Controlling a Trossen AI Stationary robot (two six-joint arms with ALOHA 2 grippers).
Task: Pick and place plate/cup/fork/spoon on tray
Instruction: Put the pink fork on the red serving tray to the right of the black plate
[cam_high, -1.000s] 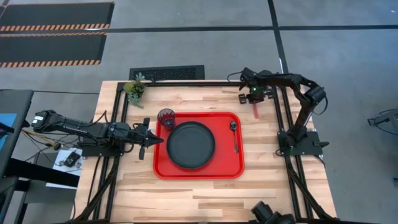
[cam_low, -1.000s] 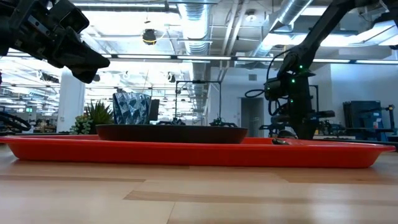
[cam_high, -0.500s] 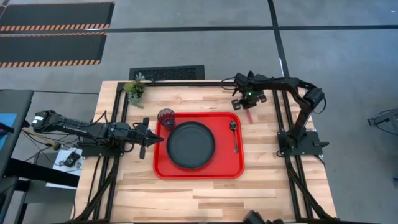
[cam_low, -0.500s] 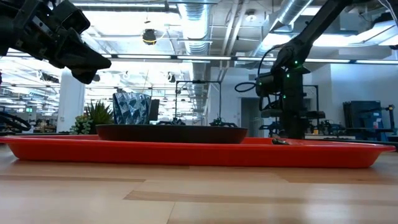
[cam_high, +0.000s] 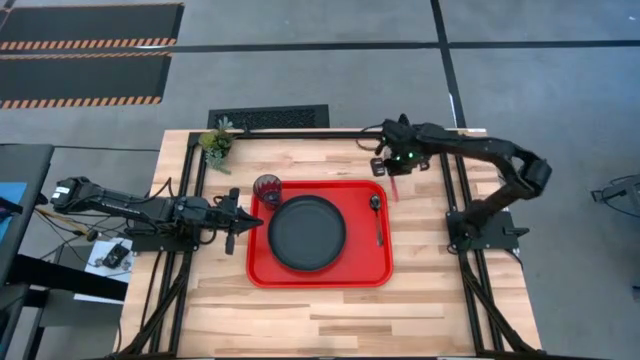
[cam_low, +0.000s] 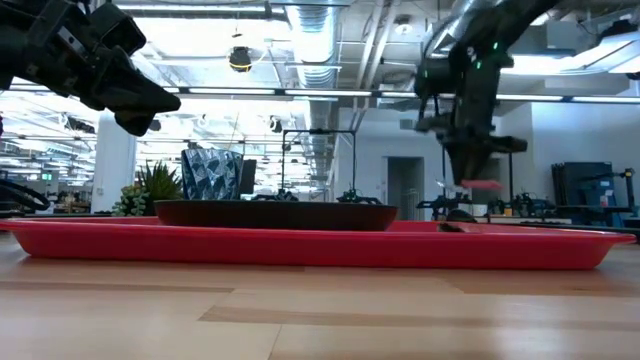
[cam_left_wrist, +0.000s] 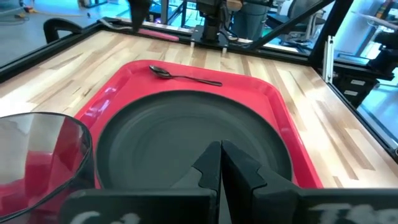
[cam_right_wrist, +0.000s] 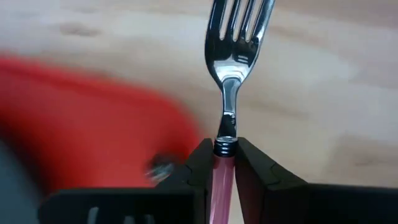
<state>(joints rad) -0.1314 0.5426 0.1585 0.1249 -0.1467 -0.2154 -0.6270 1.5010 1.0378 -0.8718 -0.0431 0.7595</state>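
The red tray (cam_high: 320, 276) holds the black plate (cam_high: 307, 232), the dark red cup (cam_high: 267, 188) at its far left corner and the silver spoon (cam_high: 377, 215) on its right side. My right gripper (cam_high: 393, 176) is shut on the red-handled fork (cam_high: 395, 190), above the table by the tray's far right corner; it also shows in the low view (cam_low: 470, 172). My left gripper (cam_high: 255, 222) is shut and empty, hovering over the tray's left rim beside the cup (cam_left_wrist: 37, 155). My right gripper pinches the fork between its two fingers (cam_right_wrist: 200, 163) at the top of the pink handle (cam_right_wrist: 224, 163), right where the silvery neck begins. The fingers point down and lie across the fork. The fork (cam_low: 482, 184) hangs level, clear of the table, tines past the fingers.
A small potted plant (cam_high: 216, 142) stands at the table's far left corner. A black frame rail (cam_high: 300, 133) runs along the far edge, and others run down both sides. Bare wood lies near the front edge (cam_high: 320, 315).
My right gripper has risen and gone toward the table's left, toward the tray's far right corner. The fork has stayed in its hold and is now lifted clear of the table.
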